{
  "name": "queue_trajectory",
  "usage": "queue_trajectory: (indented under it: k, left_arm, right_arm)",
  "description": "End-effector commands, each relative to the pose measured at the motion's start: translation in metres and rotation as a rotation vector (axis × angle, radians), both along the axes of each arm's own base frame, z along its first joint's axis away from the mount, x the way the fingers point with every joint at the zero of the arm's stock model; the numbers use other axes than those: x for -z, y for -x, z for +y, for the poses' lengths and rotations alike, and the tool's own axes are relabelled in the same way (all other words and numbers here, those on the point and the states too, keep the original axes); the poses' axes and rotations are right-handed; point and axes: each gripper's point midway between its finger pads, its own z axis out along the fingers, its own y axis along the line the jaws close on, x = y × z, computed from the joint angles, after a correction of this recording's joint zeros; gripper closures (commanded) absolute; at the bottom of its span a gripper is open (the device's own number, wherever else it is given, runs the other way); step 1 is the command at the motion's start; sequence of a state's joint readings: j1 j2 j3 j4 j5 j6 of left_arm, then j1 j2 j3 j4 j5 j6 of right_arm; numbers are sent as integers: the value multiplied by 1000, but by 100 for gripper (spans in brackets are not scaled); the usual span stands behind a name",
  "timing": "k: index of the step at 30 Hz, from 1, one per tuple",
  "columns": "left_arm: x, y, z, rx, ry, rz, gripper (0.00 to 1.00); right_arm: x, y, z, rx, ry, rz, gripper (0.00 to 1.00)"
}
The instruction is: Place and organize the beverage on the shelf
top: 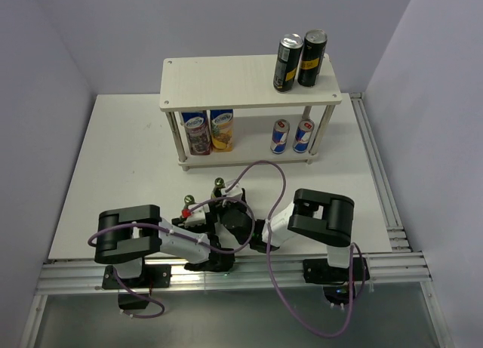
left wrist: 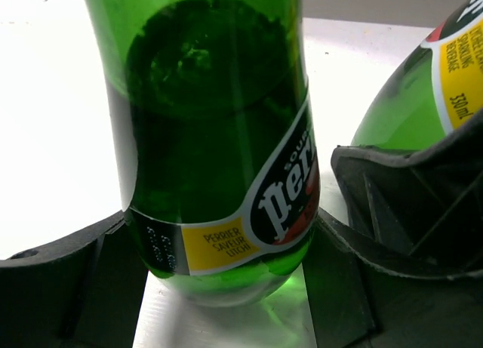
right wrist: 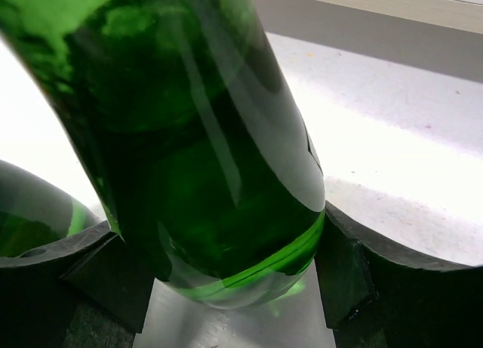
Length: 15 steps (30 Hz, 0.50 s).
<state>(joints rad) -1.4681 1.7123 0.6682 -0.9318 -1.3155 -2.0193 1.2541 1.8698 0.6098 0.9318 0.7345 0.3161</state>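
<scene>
Two green glass bottles stand side by side on the white table, close in front of the arm bases. My left gripper (left wrist: 226, 250) is shut on the left bottle (left wrist: 219, 137), low on its yellow-and-black label, a finger pressed to each side. My right gripper (right wrist: 219, 250) is shut on the other bottle (right wrist: 204, 152) near its base. That second bottle (left wrist: 400, 114) shows at the right of the left wrist view. From above, both bottle tops (top: 219, 186) poke up just beyond the grippers. The shelf (top: 226, 80) carries two tall black cans (top: 287, 63) on top and two blue-and-silver cans (top: 281, 137) below.
Two colourful drink cartons (top: 197, 132) stand at the left of the shelf's lower board. Metal rails (top: 226, 269) run along the table's near edge and right side. Purple cables loop over both arms. Grey walls close in the table.
</scene>
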Motion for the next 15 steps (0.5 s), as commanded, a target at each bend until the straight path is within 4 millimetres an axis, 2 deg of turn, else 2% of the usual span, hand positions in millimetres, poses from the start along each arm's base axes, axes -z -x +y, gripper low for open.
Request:
queue_trajectory:
  k: [1,2,3,6,8,11,15]
  left_arm:
    - [10,7,0,-85,140,27,60]
    - [9,7,0,-88,147,25,66]
    - [6,8,0,-87,134,26,78]
    - [-4,10,0,-91,125,19,88]
    - [-10,12,-2,-89,127,12,95]
    - [-21,15,-8,-70,132,8,100]
    - [-39,20,-18,-36,173,5,100]
  right_arm:
    - [-8,0,-6,40,-29,9,100]
    - [-11,-1,-9,52,-32,10,100]
    - [-12,0,-12,65,-41,19,100]
    - [-10,1,-28,117,-13,40,100]
    - [-16,3,-33,130,-26,46,100]
    - [-19,6,-43,158,-17,55,100]
    - [-19,13,-55,176,-3,66,100]
